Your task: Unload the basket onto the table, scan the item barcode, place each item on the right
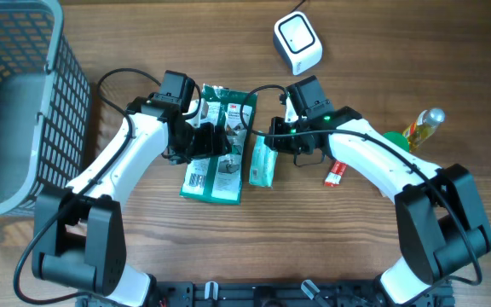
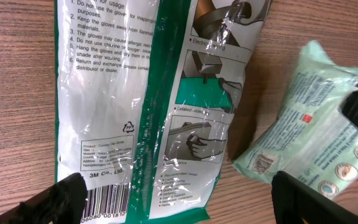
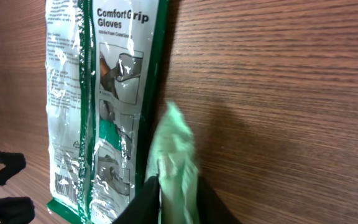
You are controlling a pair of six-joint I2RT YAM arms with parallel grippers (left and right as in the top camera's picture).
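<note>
Centre frame, the pale green wipes pack [image 3: 174, 149] sits pinched by the right end effector [image 3: 174, 186], beside the gloves packet [image 2: 110, 93], over which the left end effector [image 2: 185, 208] hangs released. We judge release underway, the right end effector opening.
</note>
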